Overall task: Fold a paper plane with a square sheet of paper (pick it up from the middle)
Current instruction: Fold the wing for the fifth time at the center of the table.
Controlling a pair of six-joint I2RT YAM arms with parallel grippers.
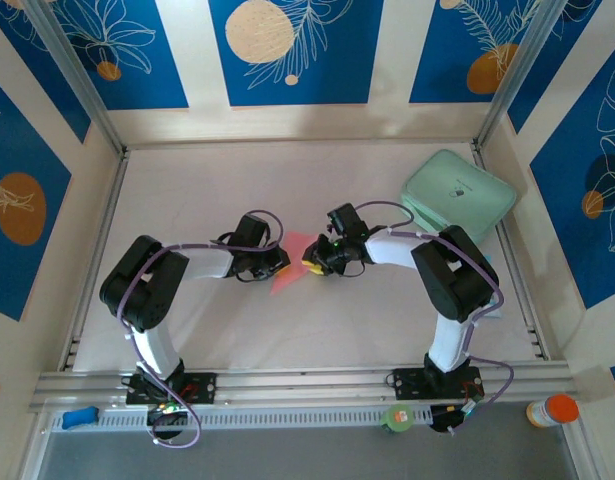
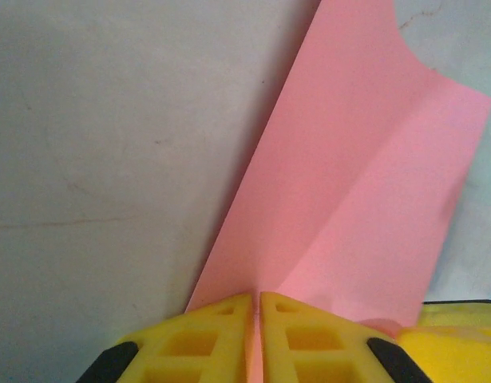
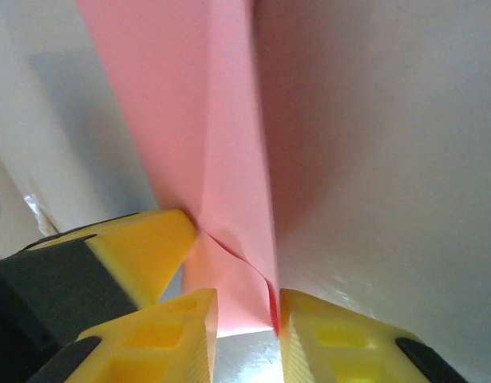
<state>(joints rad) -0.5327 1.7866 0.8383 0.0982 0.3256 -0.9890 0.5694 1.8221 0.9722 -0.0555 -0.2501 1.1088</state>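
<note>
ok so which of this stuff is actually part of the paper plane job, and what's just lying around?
Job:
pink paper
left tool, shut on it
right tool, open around it

Lying about:
green pad
orange-capped bottle
blue object
green disc by the front rail

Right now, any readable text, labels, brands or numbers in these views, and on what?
No text can be read in any view.
Small dark mark on the green pad: too small to read.
Nothing on the pink paper: the faces in view are blank.
</note>
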